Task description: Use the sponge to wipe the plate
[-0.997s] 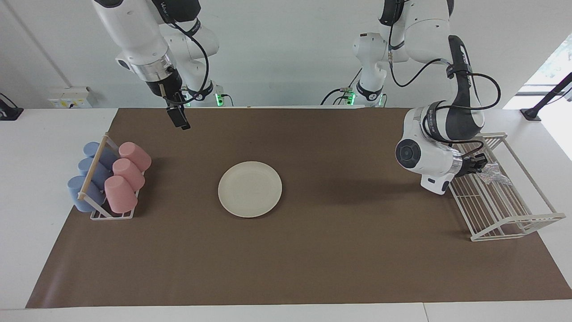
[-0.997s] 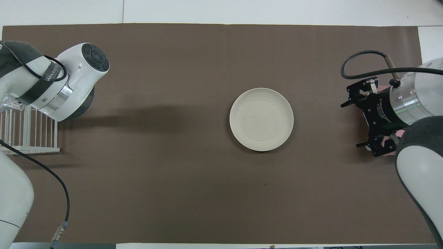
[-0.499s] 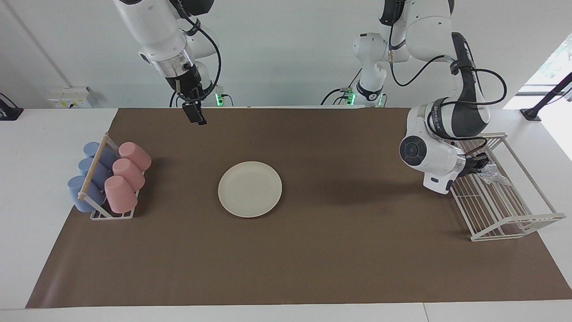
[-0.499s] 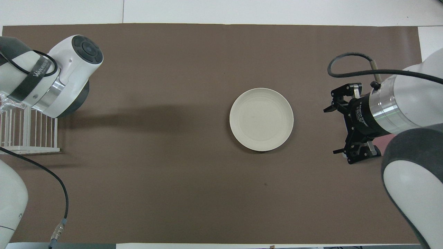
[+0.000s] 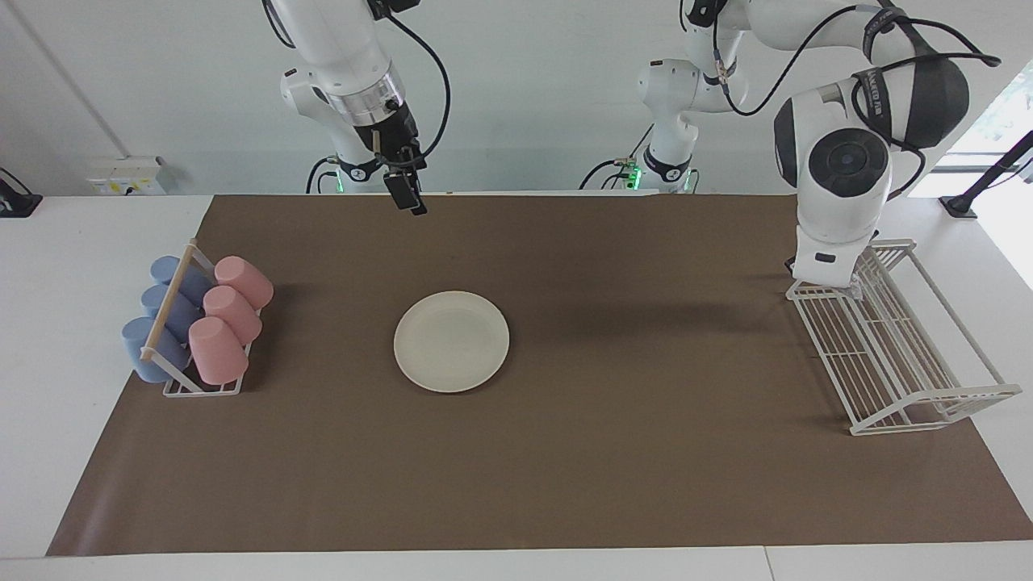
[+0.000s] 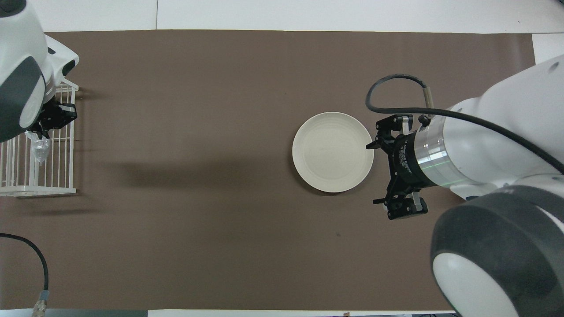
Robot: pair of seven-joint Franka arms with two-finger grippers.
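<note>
Left pincer (image 6: 46, 127): clamped on the sponge (image 6: 38, 149), fingertips together. The overhead view shows the silvery pad hanging limp below the fingers, over the bars of the white wire rack (image 6: 39, 185). In the facing view my own wrist housing covers the pincer, and only a scrap of the pad shows at the rack's (image 5: 912, 379) rail, so the hold reads from overhead alone. The rack stands at the left arm's end of the counter, on the edge of the brown mat (image 5: 646, 452).

Right pincer (image 5: 407, 198): fingers spread wide, nothing between them. The overhead view puts it (image 6: 373, 174) right at the plate's rim, one fingertip seeming to overlap it. The facing view corrects this: the pincer hangs high, over the mat's edge by the arm bases, well apart from the plate, touching nothing.

Plate (image 5: 451, 341): cream-white, round, flat on the mat about mid-counter, upright. The overhead view shows its face (image 6: 332, 152) bare, with faint concentric rings.

Seen only in the facing view: a small rack (image 5: 194, 387) at the right arm's end of the counter, holding pink cups (image 5: 230, 311) and blue cups (image 5: 161, 319) tipped on their sides in two rows, with the pink row toward the plate. In the overhead view the right arm's bulk fills that corner.

Sponge and plate are well apart, with open mat between them.
</note>
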